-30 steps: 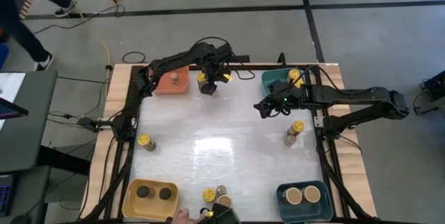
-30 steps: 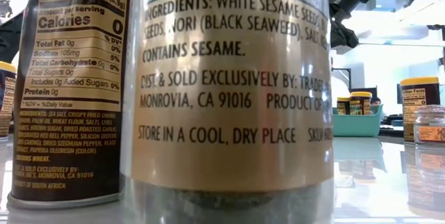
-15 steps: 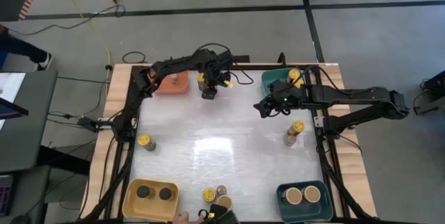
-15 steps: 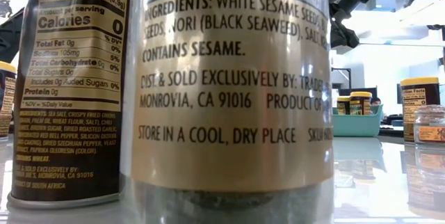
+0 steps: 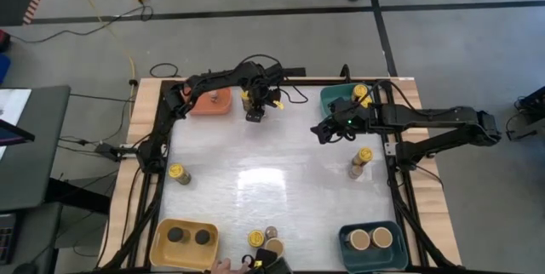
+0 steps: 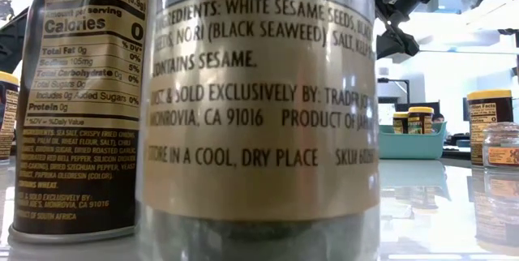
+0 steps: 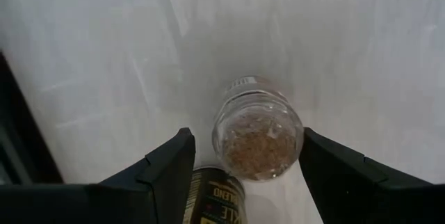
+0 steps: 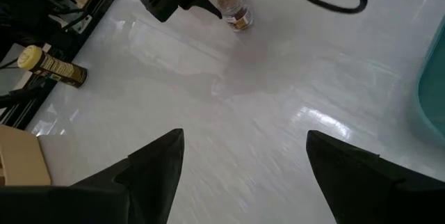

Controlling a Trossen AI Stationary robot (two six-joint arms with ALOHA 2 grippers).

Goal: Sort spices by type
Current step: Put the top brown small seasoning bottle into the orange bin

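Taking the orange bin (image 5: 209, 102) at the far left of the surface (image 5: 272, 180) as landmark: nearest the camera, well away from it along the front edge, stand a tan-labelled jar (image 6: 259, 115) and a dark jar (image 6: 77, 99), with a yellow bin (image 5: 184, 242) and a teal bin (image 5: 369, 242) to either side, each with two jars inside. Farther in, a yellow-lidded jar (image 5: 177, 173) stands alone on the bin's side, and two more jars (image 5: 359, 162) stand at the opposite side. Just beside the orange bin, the left end effector (image 7: 247, 158) hangs with fingers apart around a small clear jar (image 7: 257, 135) of brown spice, holding nothing yet, it seems. A dark yellow-lidded jar (image 7: 212, 196) sits close against that jar, so the fingers should come down clear of it, centred, and close only on the clear jar. The right end effector (image 8: 243, 154) waits wide and empty, farther from the orange bin, near the far teal bin (image 5: 341, 99).
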